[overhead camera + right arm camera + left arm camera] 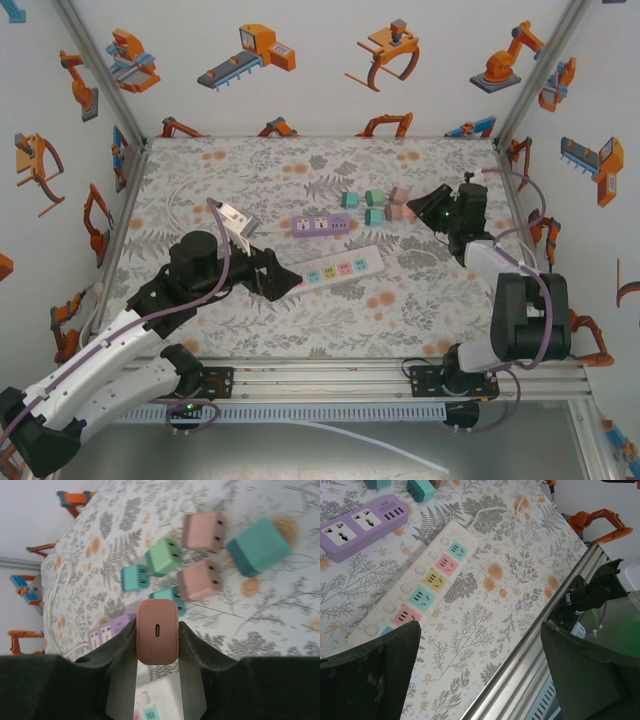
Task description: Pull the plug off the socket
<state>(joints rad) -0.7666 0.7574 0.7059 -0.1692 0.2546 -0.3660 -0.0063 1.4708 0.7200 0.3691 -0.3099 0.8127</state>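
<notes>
Plug out of the socket
We judge the pull done: the pink plug (157, 640) hangs free above the table near the coloured blocks, by its cord end, pinched by the right pincer (157, 627). The left pincer (480, 680), at one end of the white power strip, gapes wide and empty. Only setting down may remain.
</notes>
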